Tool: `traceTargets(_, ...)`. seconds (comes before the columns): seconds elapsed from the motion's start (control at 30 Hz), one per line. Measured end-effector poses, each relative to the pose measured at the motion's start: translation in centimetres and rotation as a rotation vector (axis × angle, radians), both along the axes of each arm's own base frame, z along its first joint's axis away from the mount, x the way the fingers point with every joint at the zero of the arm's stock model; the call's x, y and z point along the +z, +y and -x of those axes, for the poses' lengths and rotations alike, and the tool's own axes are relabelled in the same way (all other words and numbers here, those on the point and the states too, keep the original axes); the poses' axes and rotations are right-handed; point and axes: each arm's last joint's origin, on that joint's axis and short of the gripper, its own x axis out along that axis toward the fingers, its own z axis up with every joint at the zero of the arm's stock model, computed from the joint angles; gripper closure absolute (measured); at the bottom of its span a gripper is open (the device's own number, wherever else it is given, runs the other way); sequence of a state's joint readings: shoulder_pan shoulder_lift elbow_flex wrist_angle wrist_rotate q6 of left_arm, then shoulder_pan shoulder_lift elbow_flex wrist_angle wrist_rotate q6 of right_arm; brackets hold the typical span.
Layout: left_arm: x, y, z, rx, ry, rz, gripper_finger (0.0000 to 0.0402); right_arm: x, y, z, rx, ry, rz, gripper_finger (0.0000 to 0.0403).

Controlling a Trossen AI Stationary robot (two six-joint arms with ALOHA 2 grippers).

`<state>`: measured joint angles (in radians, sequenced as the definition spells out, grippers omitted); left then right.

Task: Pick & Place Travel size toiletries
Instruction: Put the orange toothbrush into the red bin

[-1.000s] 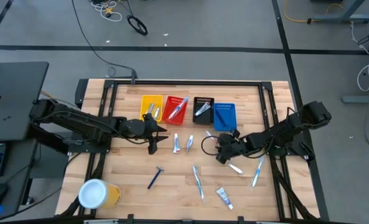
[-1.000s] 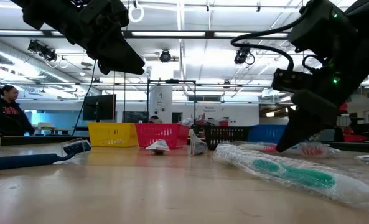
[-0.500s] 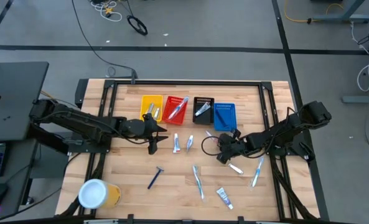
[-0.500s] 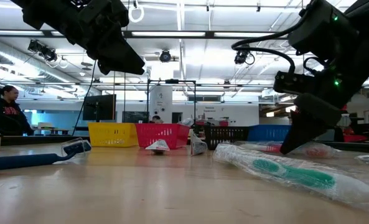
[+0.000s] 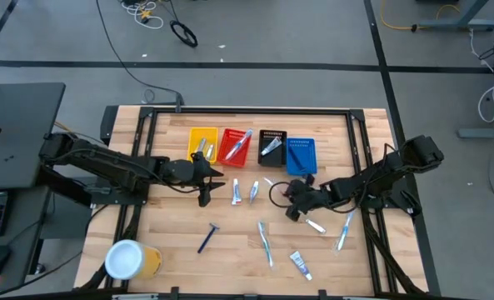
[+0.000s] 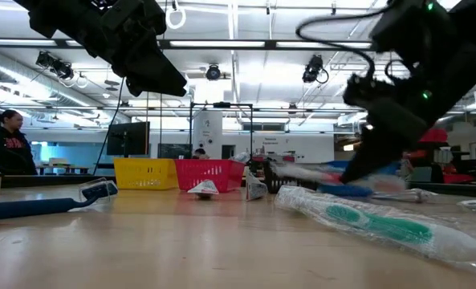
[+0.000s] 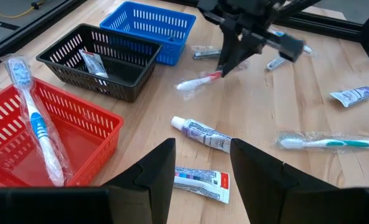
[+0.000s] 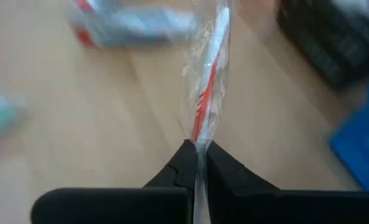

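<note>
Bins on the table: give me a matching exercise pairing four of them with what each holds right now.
Bins:
1. red bin
2. black bin
3. blue bin
4. yellow bin

Contents:
A. dark blue razor
B. blue and white toothbrush
C. small items lying along one side
D. one silvery packet

Pairs: 1-B, 2-D, 3-A, 4-C

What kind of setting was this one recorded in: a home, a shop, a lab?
Most likely a robotics lab or workshop. The wooden table sits on a grey floor with loose cables, the low view shows an open hall with ceiling strip lights, and a person sits at the far left.
</note>
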<state>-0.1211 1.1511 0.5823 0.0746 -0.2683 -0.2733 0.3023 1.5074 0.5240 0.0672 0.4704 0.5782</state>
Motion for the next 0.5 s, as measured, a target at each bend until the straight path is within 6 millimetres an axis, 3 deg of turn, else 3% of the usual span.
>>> traceTargets(0.23, 0.0, 0.0, 0.0, 0.000, 0.001, 0.000, 0.0240, 2.7, -0.7, -2.4, 0.003, -0.312, 0.125, 0.0388)
traceTargets(0.5, 0.0, 0.0, 0.0, 0.000, 0.001, 0.000, 0.0240, 4.4, -5.9, -4.0, -0.090, -0.479, 0.106, 0.0390)
